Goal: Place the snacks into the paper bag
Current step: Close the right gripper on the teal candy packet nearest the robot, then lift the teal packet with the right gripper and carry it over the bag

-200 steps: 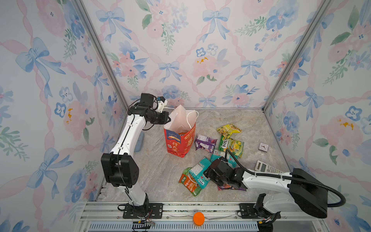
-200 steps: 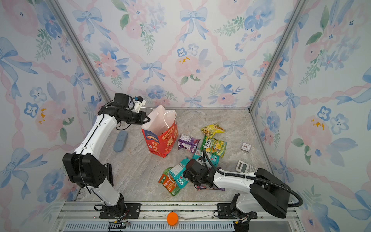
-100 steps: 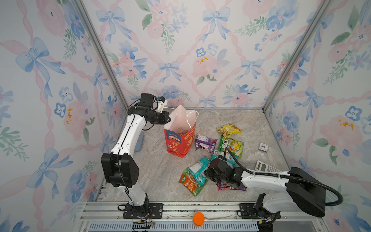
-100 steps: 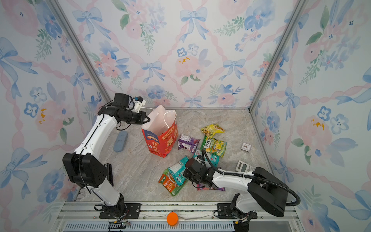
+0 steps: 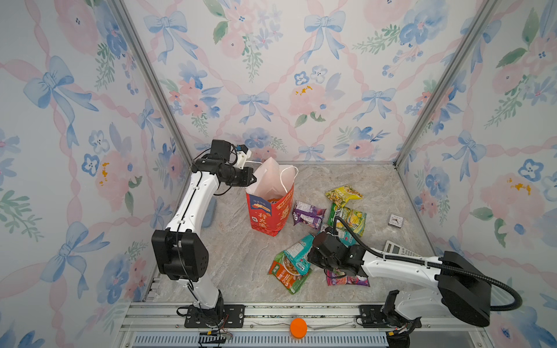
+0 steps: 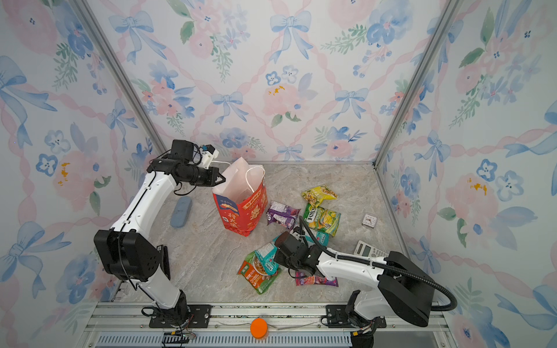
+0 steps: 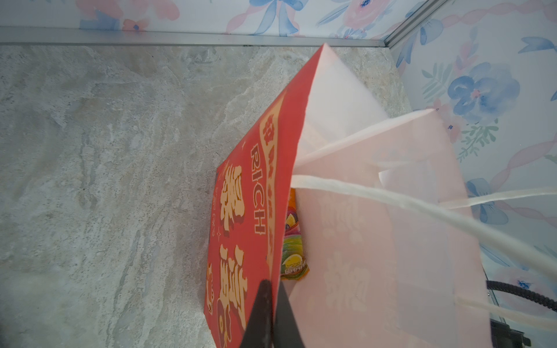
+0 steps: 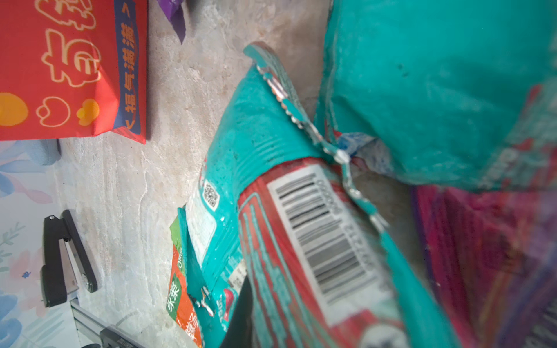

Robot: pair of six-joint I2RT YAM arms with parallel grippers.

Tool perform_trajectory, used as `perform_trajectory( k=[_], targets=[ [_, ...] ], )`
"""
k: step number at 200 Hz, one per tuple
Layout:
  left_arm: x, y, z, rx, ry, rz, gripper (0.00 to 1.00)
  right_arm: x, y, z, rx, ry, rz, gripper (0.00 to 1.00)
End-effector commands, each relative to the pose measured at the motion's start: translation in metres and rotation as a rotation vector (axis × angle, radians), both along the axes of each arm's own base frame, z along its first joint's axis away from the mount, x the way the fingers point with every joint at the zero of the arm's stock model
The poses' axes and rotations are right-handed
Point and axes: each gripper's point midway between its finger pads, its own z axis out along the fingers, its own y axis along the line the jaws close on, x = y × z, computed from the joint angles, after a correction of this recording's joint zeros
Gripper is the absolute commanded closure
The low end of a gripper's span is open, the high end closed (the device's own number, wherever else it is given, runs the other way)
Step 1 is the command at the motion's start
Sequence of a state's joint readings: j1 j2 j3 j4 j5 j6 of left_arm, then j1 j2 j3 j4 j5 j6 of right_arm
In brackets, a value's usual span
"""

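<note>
The red paper bag (image 5: 269, 212) (image 6: 241, 214) stands upright with its mouth open. My left gripper (image 5: 254, 180) (image 7: 272, 289) is shut on its rim. In the left wrist view one packet (image 7: 294, 241) lies inside the bag. Near the front, my right gripper (image 5: 309, 259) (image 8: 256, 316) is shut on a teal packet (image 5: 297, 252) (image 8: 301, 226) that rests on a green-orange packet (image 5: 286, 278). Other snacks lie on the table: purple (image 5: 307, 212), yellow (image 5: 343, 192), green-yellow (image 5: 349, 217), teal (image 5: 345, 236) and magenta (image 5: 346, 280), the last two partly under my right arm.
A white calculator (image 5: 394, 248) and a small white clock (image 5: 395, 221) lie at the right. A blue-grey oblong object (image 6: 180, 212) lies left of the bag, under my left arm. An orange ball (image 5: 298, 327) sits on the front rail. Walls close in three sides.
My right gripper has closed on the teal packet and risen slightly. The left arm and the bag have not moved.
</note>
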State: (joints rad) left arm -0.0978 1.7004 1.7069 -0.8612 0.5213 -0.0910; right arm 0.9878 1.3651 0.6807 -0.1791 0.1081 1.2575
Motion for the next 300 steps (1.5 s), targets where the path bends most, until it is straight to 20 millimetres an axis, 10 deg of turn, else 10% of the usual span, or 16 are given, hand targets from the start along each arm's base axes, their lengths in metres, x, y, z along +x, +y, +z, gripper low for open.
perform_trajectory(
  k=[1,222,300],
  targets=[
    [-0.005,-0.001,-0.004,0.004,0.018,0.001,1.00,0.011,-0.001,0.026,-0.029,-0.063,0.026,1.00],
    [-0.005,-0.003,-0.005,0.006,0.018,-0.004,1.00,0.072,-0.051,0.191,-0.221,-0.388,0.119,1.00],
    [-0.007,-0.003,-0.004,0.007,0.015,-0.004,1.00,0.091,-0.028,0.281,-0.167,-0.595,0.188,1.00]
  ],
)
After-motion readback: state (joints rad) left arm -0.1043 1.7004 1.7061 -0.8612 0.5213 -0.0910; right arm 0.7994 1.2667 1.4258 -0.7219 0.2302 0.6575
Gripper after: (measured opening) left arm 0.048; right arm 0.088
